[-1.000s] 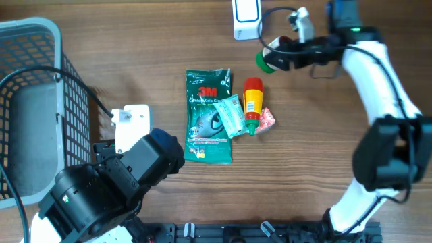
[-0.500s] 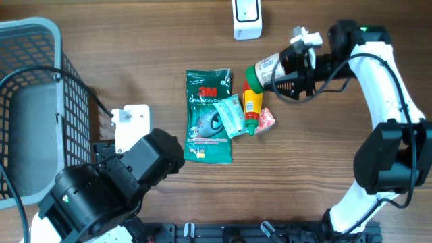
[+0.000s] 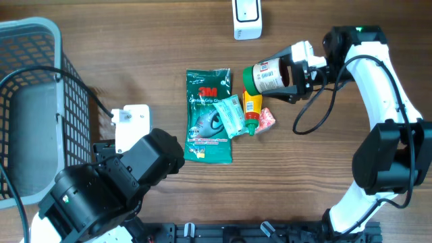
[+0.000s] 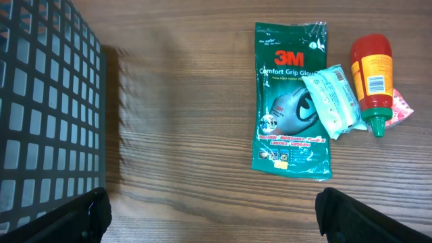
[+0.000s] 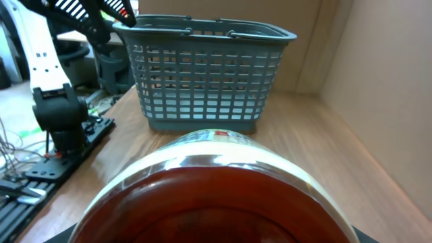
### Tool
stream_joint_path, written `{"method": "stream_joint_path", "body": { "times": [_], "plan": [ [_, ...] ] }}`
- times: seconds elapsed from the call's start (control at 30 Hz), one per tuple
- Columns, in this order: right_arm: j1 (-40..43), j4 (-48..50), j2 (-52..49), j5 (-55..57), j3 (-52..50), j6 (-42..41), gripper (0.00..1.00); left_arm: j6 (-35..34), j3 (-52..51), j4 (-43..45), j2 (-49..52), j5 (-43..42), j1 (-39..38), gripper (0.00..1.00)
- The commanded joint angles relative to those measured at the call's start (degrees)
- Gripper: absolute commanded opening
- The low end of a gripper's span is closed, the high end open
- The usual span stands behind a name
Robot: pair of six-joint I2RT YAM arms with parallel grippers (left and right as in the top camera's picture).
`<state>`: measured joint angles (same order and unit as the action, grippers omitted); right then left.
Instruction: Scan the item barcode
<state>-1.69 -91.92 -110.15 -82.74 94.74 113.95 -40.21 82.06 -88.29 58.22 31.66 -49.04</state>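
Overhead, the jar (image 3: pixel 268 75) lies sideways in the right tool (image 3: pixel 289 74), whose fingers are clamped on its base end. It is up and to the right of the green 3M packet (image 3: pixel 208 116), with its green lid turned toward that packet and its label facing up (the print is too small to read). The same view shows the white scanner (image 3: pixel 246 19) beyond the packet's top right corner and the grey basket (image 3: pixel 27 101) far to the packet's left. A pale sachet (image 3: pixel 231 116) overlaps the packet's right edge, and a red bottle (image 3: pixel 252 104) lies just right of that with a pink wrapper (image 3: pixel 267 119) against it. The left wrist camera looks down on the bench (image 4: pixel 182 135). It shows the left tool (image 4: pixel 210 202) spread wide and empty, low and to the left of the packet. It also shows a barcode on the bottle's yellow label, which the overhead view also shows. The right wrist camera shows only slivers of the right tool's own fingers, the jar's glass and dark reddish-brown contents filling the lower frame, with the basket ahead across the bench.
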Motion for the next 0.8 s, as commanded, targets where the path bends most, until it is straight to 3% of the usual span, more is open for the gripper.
{"method": "stream_joint_path", "body": {
  "times": [0.0,0.07,0.13,0.17,0.23,0.27,0.3,0.37,0.43,0.57,0.77],
  "plan": [
    [-0.1,1.7,1.0,-2.7,0.5,-3.4,0.52,-1.0,-0.2,0.2,-0.1,0.8,-0.2,1.0],
    [-0.1,5.4,1.0,-3.0,0.5,-12.2,0.48,-1.0,-0.2,0.2,-0.1,0.8,-0.2,1.0],
    [-0.3,13.5,0.9,-3.8,0.5,-30.0,0.47,-1.0,-0.2,0.2,-0.1,0.8,-0.2,1.0],
    [-0.5,20.6,0.9,-4.0,0.5,-44.8,0.47,-1.0,-0.2,0.2,-0.1,0.8,-0.2,1.0],
    [-0.8,30.7,0.9,-3.7,0.5,-64.3,0.48,-1.0,-0.2,0.2,-0.1,0.8,-0.2,1.0],
    [-1.0,39.2,0.9,-2.7,0.4,-79.9,0.47,-1.0,-0.2,0.2,-0.1,0.8,-0.2,1.0],
    [-1.2,44.1,0.9,-1.4,0.4,-88.9,0.48,-1.0,-0.2,0.2,-0.1,0.8,-0.2,1.0],
    [-1.8,58.2,0.7,6.5,0.4,-116.4,0.47,-1.0,-0.2,0.2,-0.1,0.8,-0.2,1.0],
    [-2.4,66.9,0.6,14.6,0.4,-134.0,0.47,-1.0,-0.2,0.2,-0.1,0.8,-0.2,1.0],
    [-3.0,73.7,0.4,28.1,0.4,-158.4,0.46,-1.0,-0.2,0.2,-0.1,0.8,-0.2,1.0],
    [-3.4,77.2,-2.9,34.3,0.4,-179.1,0.47,-1.0,-0.2,0.2,-0.1,0.8,-0.2,1.0]
  ]
}}
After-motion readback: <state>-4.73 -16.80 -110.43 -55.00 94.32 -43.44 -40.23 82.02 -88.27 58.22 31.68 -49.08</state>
